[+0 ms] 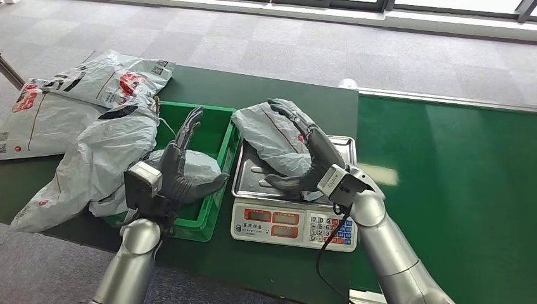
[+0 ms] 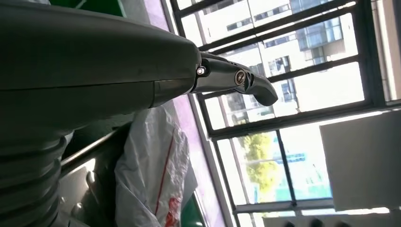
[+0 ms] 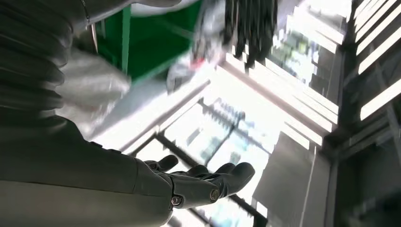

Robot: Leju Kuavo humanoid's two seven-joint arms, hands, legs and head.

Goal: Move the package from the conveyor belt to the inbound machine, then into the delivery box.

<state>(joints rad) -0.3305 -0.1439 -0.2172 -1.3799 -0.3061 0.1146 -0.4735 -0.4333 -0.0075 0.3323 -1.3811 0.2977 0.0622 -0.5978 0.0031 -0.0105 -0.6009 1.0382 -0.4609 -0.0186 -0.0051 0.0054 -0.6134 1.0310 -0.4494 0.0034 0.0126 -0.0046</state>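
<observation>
A grey plastic package (image 1: 272,139) lies crumpled on the steel tray (image 1: 345,152) of the weighing scale (image 1: 294,225), the inbound machine. My right hand (image 1: 310,155) is open above it, fingers extended over its far top and thumb by its near edge. In the right wrist view the right hand (image 3: 94,184) is seen beside the blurred package (image 3: 90,90). My left hand (image 1: 180,164) is open with fingers spread upward, hovering over the green delivery box (image 1: 212,126). The left wrist view has the left hand (image 2: 94,61) above a white package (image 2: 151,161).
Several grey and white packages (image 1: 95,82) are heaped left of the green box and spill over its left rim; one more bag (image 1: 196,164) lies inside it. The green conveyor belt (image 1: 443,164) runs along the right. Grey carpet lies beyond the table.
</observation>
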